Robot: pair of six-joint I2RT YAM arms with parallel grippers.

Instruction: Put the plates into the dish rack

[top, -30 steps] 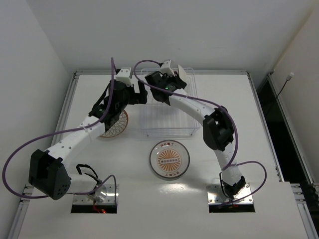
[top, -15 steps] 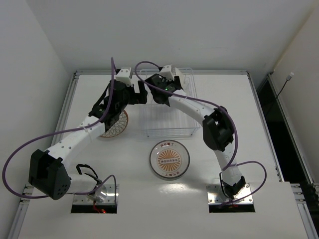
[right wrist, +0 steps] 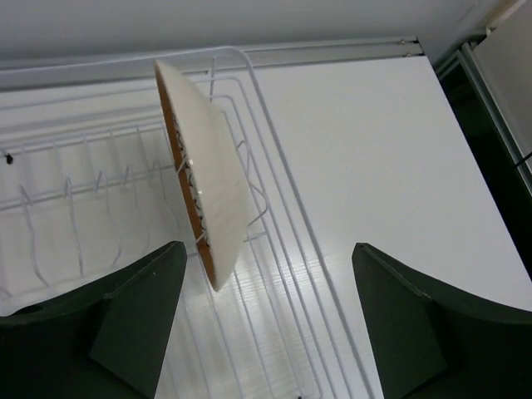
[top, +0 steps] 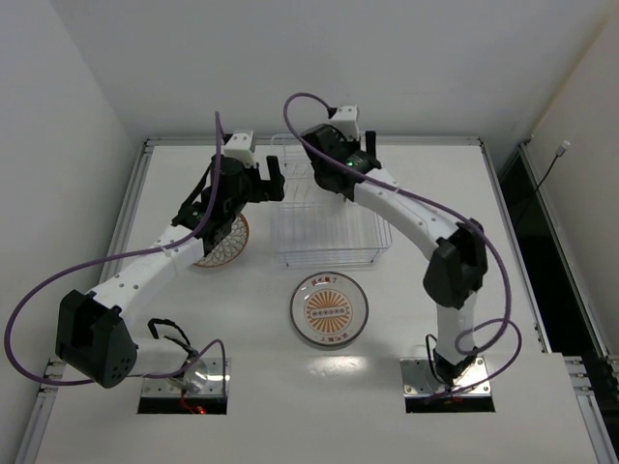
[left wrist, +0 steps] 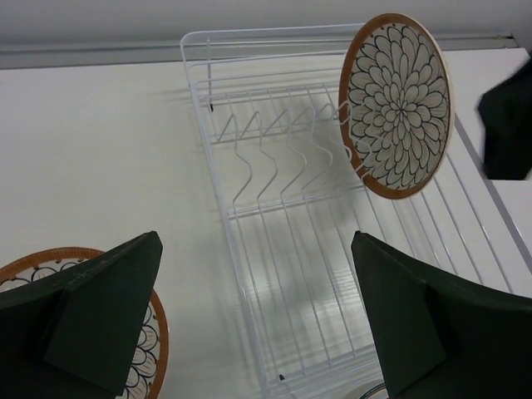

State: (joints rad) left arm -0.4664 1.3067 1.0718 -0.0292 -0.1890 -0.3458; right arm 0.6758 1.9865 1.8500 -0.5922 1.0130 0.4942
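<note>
One round cream petal-pattern plate with an orange-brown rim (left wrist: 397, 104) stands on edge, leaning a little, in a divider slot of the clear-white wire dish rack (top: 329, 256), at the rack end nearest the far edge of the worktop. The rack sits mid-width, toward that far edge.

The right gripper (right wrist: 268, 249) hangs over this plate with its jaws apart and nothing held. The plate is just beside one finger; whether they touch can't be told. The left gripper (left wrist: 256, 241) is also spread wide and empty, over the rack's left side.

Judged: one plate is loaded, two to go. A second cream petal plate (top: 224, 244) lies flat toward the left edge, partly under the left arm. The cream plate with a central sunburst medallion (top: 329, 310) lies flat mid-table, on the near side of the rack.

The likely next move is for the right gripper to back away from the rack, go to the sunburst plate and pinch its rim, awkward while it lies flat. Both wrists crowd the rack's far end and the right arm spans the rack, so the standing plate could get knocked. Purple cables (top: 217, 135) loop off both arms.
</note>
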